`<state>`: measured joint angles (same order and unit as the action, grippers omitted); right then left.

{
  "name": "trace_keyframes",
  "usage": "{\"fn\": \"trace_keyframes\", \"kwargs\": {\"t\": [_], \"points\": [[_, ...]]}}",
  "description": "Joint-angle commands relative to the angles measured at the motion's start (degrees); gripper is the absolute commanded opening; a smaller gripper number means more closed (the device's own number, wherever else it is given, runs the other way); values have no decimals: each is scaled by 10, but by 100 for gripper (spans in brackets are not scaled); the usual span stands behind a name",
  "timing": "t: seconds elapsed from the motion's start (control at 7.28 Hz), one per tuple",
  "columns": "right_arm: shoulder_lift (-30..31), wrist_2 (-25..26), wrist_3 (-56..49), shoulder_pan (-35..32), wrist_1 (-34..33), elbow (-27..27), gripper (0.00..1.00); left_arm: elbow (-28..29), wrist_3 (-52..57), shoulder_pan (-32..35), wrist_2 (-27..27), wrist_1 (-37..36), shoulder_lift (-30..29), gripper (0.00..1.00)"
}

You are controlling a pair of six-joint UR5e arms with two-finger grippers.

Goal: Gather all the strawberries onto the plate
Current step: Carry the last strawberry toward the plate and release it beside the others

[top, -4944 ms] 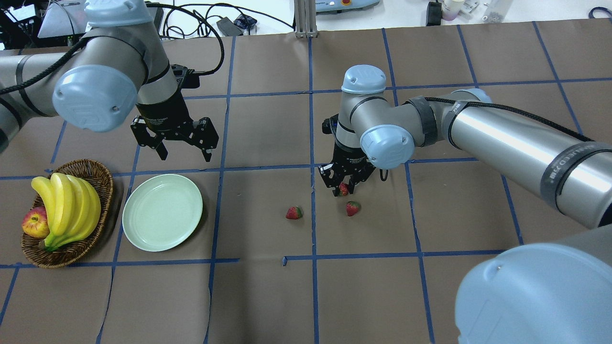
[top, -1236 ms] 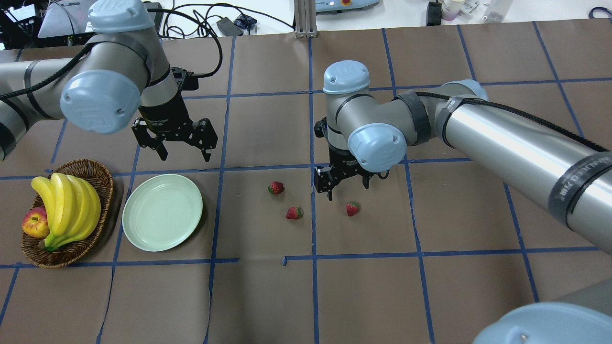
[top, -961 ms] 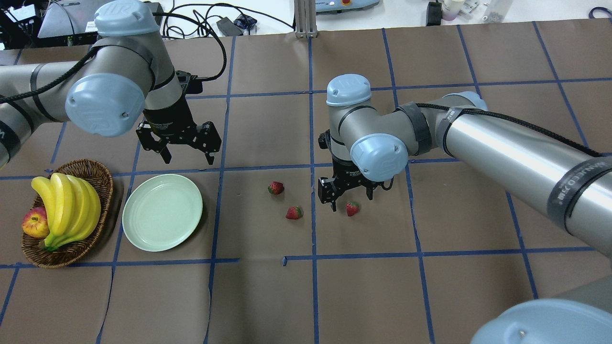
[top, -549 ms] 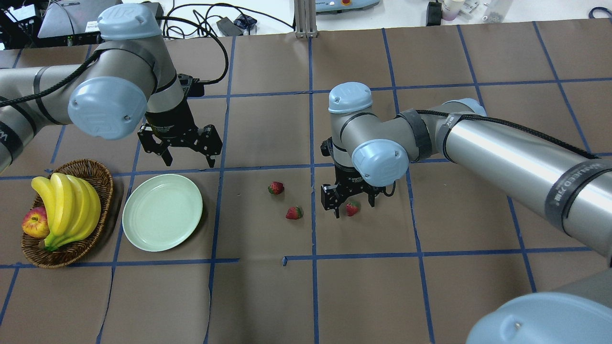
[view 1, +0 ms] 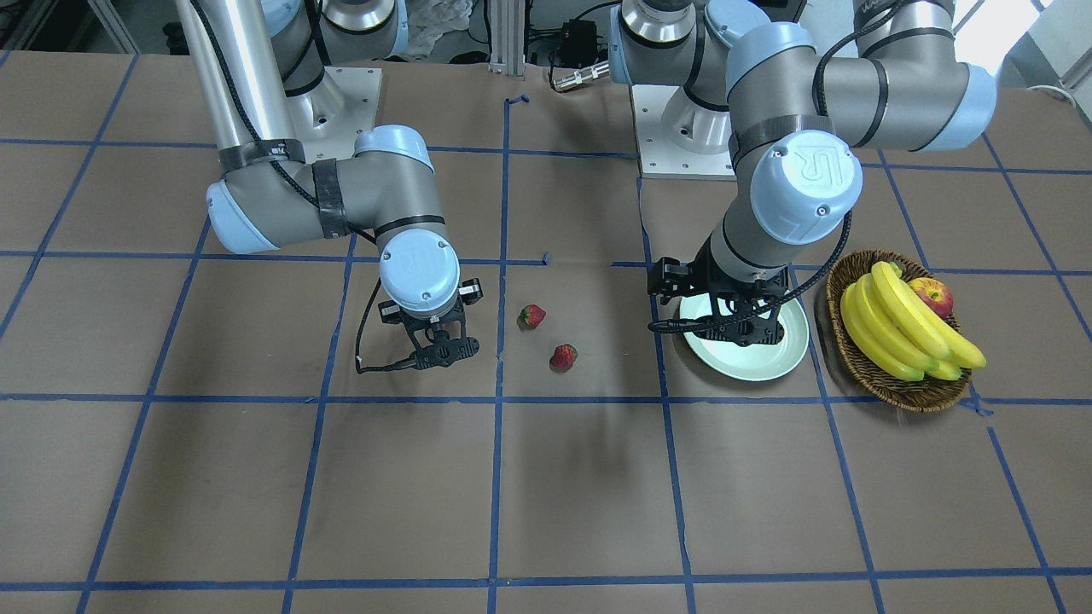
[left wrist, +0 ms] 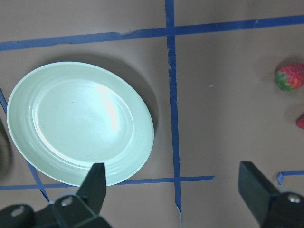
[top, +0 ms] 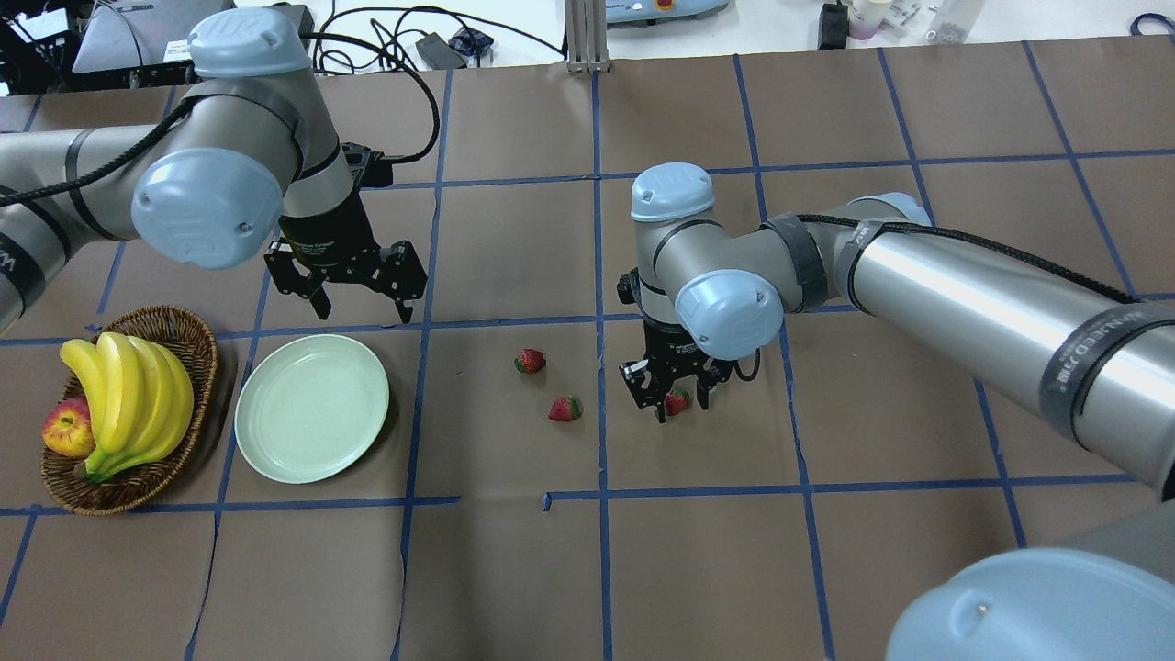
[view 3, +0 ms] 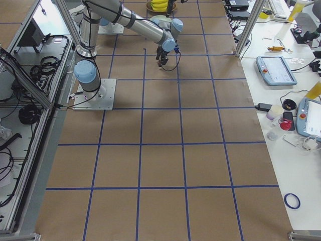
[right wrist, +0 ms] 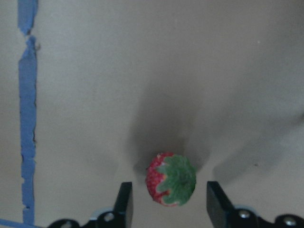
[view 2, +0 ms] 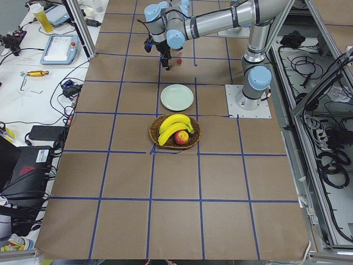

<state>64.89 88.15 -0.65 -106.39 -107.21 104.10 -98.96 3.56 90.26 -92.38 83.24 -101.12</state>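
Note:
Three red strawberries lie on the brown table. In the overhead view one strawberry (top: 530,361) and a second (top: 565,408) lie left of the blue line. The third strawberry (top: 677,400) sits between the fingers of my right gripper (top: 679,406). The right wrist view shows that strawberry (right wrist: 171,179) on the table with a gap to each finger, so the gripper is open. The mint-green plate (top: 312,408) is empty. My left gripper (top: 358,296) hovers open just beyond the plate's far rim. The left wrist view shows the plate (left wrist: 78,121) and a strawberry (left wrist: 289,77).
A wicker basket (top: 197,332) with bananas (top: 128,395) and a red apple (top: 66,430) stands left of the plate. In the front-facing view my left gripper (view 1: 734,328) covers part of the plate (view 1: 789,354). Cables and devices lie beyond the far table edge.
My right gripper left its first strawberry left of the blue line, then moved toward me to the right-hand strawberry. My left gripper stayed nearly still.

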Motion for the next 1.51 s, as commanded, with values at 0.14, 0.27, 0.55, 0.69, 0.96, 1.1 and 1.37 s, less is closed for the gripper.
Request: {"fn": "trace_keyframes", "kwargs": {"t": [0.14, 0.27, 0.55, 0.69, 0.96, 1.1, 1.37], "points": [[1, -1, 2, 0, 0, -13, 0, 1, -1, -1, -1, 0, 2, 100], [5, 2, 8, 2, 1, -27, 0, 7, 4, -1, -3, 0, 1, 100], [16, 10, 14, 13, 9, -88, 0, 8, 4, -5, -3, -20, 4, 100], [18, -2, 16, 12, 10, -116, 0, 8, 4, -9, -3, -21, 9, 100], [25, -30, 74, -8, 10, -149, 0, 8, 4, -10, -4, -20, 11, 100], [23, -59, 79, -29, 6, -165, 0, 9, 4, -17, -4, -20, 14, 100], [9, -86, 105, -74, -11, -175, 0, 10, 11, -46, -2, -21, 26, 100]]}}
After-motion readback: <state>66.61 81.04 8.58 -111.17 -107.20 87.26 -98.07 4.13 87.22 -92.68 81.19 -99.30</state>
